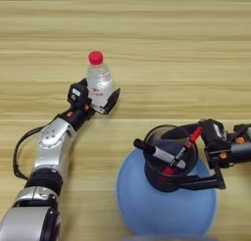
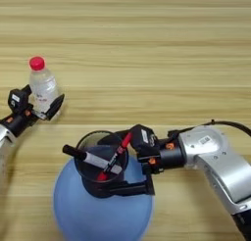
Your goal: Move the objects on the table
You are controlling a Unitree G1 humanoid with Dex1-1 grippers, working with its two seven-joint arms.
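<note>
A small clear bottle [image 1: 98, 81] with a red cap and white label stands upright on the wooden table [image 1: 171, 39], left of centre. My left gripper [image 1: 100, 96] is open around its lower half, a black finger [image 1: 113, 100] showing on its right side. A dark translucent cup [image 1: 170, 162] is held above the light-blue plate [image 1: 166, 213]. Inside it lean a black-capped marker [image 1: 156, 152] and a red-capped marker [image 1: 189, 144]. My right gripper [image 2: 105, 162] reaches in from the right and is shut on the cup, one finger along its far rim and one along its near side.
The round plate takes up the near middle of the table and runs off the bottom edge. My left arm [image 1: 49, 156] comes in from the lower left, with a black cable looping beside it. The right forearm [image 2: 215, 159] crosses the lower right.
</note>
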